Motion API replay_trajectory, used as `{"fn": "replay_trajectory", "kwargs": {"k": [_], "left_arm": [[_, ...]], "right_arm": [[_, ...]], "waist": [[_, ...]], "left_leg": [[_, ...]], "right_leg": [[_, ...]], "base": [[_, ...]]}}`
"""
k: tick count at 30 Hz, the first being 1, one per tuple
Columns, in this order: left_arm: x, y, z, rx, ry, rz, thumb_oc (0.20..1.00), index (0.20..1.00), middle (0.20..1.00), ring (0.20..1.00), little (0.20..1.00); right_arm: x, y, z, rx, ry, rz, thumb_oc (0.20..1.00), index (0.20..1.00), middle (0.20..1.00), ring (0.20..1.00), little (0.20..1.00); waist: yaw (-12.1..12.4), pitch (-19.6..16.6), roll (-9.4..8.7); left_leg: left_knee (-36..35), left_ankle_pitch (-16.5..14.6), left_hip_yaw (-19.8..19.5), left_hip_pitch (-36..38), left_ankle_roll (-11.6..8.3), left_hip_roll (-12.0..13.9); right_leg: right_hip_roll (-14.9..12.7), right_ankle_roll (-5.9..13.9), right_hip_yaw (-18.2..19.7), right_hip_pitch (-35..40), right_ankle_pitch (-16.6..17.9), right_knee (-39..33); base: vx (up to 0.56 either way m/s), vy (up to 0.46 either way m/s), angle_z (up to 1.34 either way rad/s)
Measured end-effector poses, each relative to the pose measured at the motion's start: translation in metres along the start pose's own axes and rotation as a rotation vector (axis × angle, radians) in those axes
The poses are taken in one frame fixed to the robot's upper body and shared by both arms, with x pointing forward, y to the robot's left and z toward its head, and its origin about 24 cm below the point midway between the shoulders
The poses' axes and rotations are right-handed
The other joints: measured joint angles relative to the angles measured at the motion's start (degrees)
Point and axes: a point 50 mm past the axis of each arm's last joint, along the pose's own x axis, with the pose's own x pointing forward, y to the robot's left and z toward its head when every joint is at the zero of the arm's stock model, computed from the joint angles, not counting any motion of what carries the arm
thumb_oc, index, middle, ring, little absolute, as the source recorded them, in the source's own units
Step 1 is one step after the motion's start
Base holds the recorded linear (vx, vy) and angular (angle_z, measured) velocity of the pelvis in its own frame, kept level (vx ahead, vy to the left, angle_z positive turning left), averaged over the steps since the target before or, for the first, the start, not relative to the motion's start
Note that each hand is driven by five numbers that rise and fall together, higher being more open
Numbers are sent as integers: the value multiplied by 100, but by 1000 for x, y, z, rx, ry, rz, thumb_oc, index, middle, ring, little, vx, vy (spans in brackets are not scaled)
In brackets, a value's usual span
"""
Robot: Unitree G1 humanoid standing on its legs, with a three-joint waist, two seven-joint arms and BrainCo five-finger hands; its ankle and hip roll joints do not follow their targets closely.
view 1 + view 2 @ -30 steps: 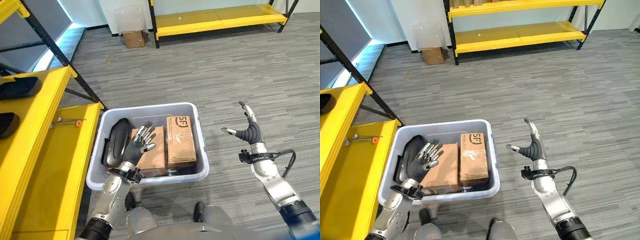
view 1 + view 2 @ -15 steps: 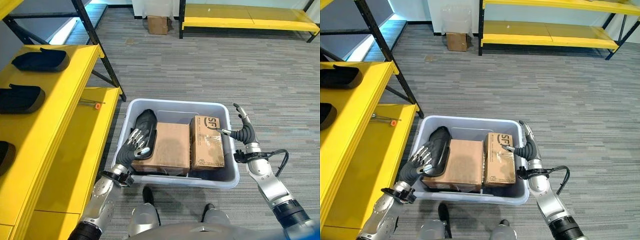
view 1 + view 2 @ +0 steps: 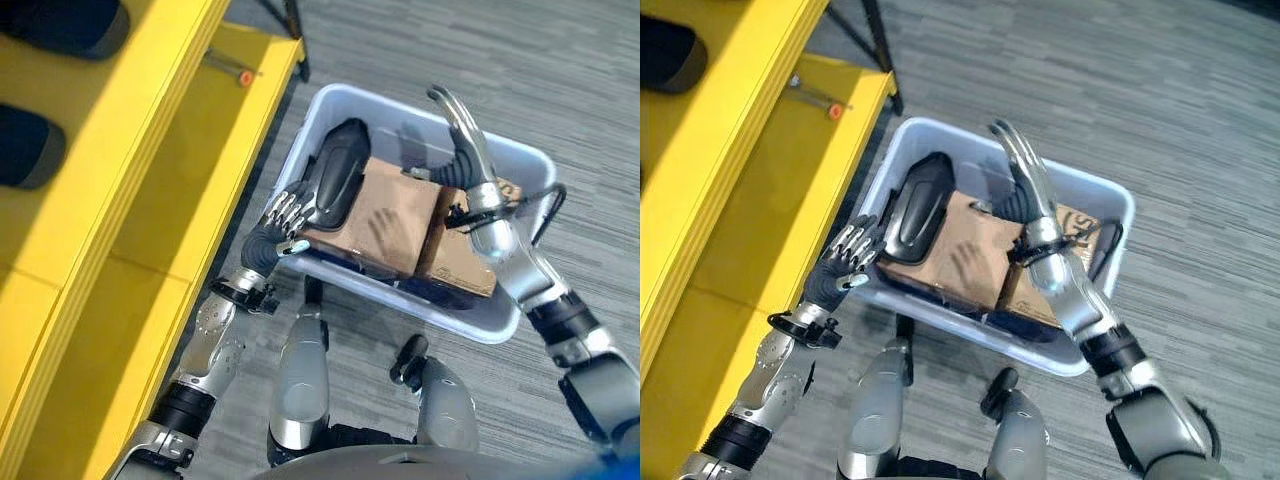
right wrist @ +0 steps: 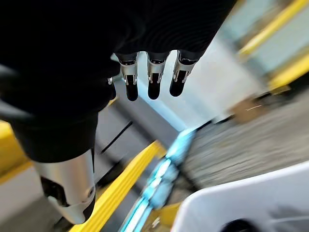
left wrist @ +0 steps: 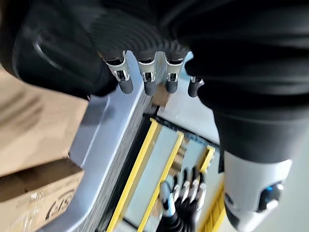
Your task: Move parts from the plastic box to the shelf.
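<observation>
The left hand (image 3: 272,232), fingers relaxed, hid the near rim of the box (image 3: 520,165); the right hand (image 3: 1032,190) hovered above, fingers straight.

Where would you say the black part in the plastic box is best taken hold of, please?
Probably at its broad near end, from above on the left. The black part lies lengthwise along the box wall nearest the shelf, beside the brown carton, so its upper face and near end are exposed. The left robot hand, open, hovers at that end; the right robot hand is over the cartons.
</observation>
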Motion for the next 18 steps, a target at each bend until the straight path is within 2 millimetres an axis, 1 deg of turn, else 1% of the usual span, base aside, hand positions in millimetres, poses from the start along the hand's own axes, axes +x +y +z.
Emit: {"fn": "replay_trajectory", "kwargs": {"k": [2,5,7,8,9,10,11,12,13,14,16,18], "left_arm": [[-9,2,-3,-7,23,6,1000,1000,1000,1000,1000],[-11,0,-1,-28,14,-11,1000,1000,1000,1000,1000],[-9,-1,0,-27,10,-24,1000,1000,1000,1000,1000],[-9,-1,0,-28,8,-28,1000,1000,1000,1000,1000],[-10,-1,0,-29,7,-37,1000,1000,1000,1000,1000],[-10,-2,1,-29,6,-49,1000,1000,1000,1000,1000],[-10,-4,0,-31,8,-57,1000,1000,1000,1000,1000],[-11,-4,0,-29,15,-62,1000,1000,1000,1000,1000],[-10,-5,-1,-21,28,-79,1000,1000,1000,1000,1000],[-10,-5,-1,-16,37,-87,1000,1000,1000,1000,1000],[-9,-6,-2,-15,43,-95,1000,1000,1000,1000,1000],[-8,-8,-2,-16,42,-103,1000,1000,1000,1000,1000]], "right_arm": [[-2,6,4,-22,-33,38,1000,1000,1000,1000,1000],[5,14,11,-61,-92,92,1000,1000,1000,1000,1000],[6,22,9,-91,-92,137,1000,1000,1000,1000,1000],[6,24,7,-107,-86,149,1000,1000,1000,1000,1000],[6,28,1,-134,-70,176,1000,1000,1000,1000,1000],[7,30,-2,-146,-60,188,1000,1000,1000,1000,1000],[9,30,-4,-165,-57,191,1000,1000,1000,1000,1000],[12,30,-6,-193,-56,194,1000,1000,1000,1000,1000],[20,29,-12,-252,-41,209,1000,1000,1000,1000,1000],[22,29,-17,-283,-20,212,1000,1000,1000,1000,1000],[24,33,-27,-331,25,238,1000,1000,1000,1000,1000],[24,38,-39,-384,70,267,1000,1000,1000,1000,1000]], "waist": [[171,30,10],[193,69,3],[290,69,3],[350,69,2],[347,66,0],[381,65,-3],[478,64,-4],[492,66,-5],[489,66,-6],[518,67,-7],[635,69,-8],[695,69,-8]], "left_leg": [[28,4,-104,-56,-8,-27],[159,18,-272,-312,-43,-55],[210,14,-338,-401,-57,-68],[217,-21,-359,-423,-93,-99],[293,-47,-431,-477,-92,-170],[323,-49,-466,-526,-93,-180],[362,-30,-476,-627,-77,-185],[413,-15,-495,-723,-98,-201],[464,19,-583,-910,-102,-241],[469,41,-616,-998,-106,-247],[470,60,-685,-1076,-113,-265],[469,74,-747,-1139,-124,-277]], "right_leg": [[-1,-1,-43,-5,-76,115],[-68,-55,-162,-174,-210,356],[-107,-78,-189,-269,-290,503],[-150,-71,-196,-298,-368,589],[-222,-86,-210,-313,-500,744],[-245,-112,-228,-355,-539,799],[-252,-122,-231,-450,-556,877],[-282,-122,-226,-545,-577,957],[-341,-108,-286,-700,-614,1088],[-359,-120,-335,-761,-633,1129],[-359,-132,-378,-816,-648,1149],[-366,-137,-437,-839,-665,1152]], "base": [[-56,-13,25],[-21,-11,25],[60,-46,15],[58,-41,27],[-16,-17,30],[-21,-31,26],[-25,-45,8],[-17,-35,18],[-24,-25,26],[-26,-16,26],[-21,-10,13],[-14,-3,12]]}}
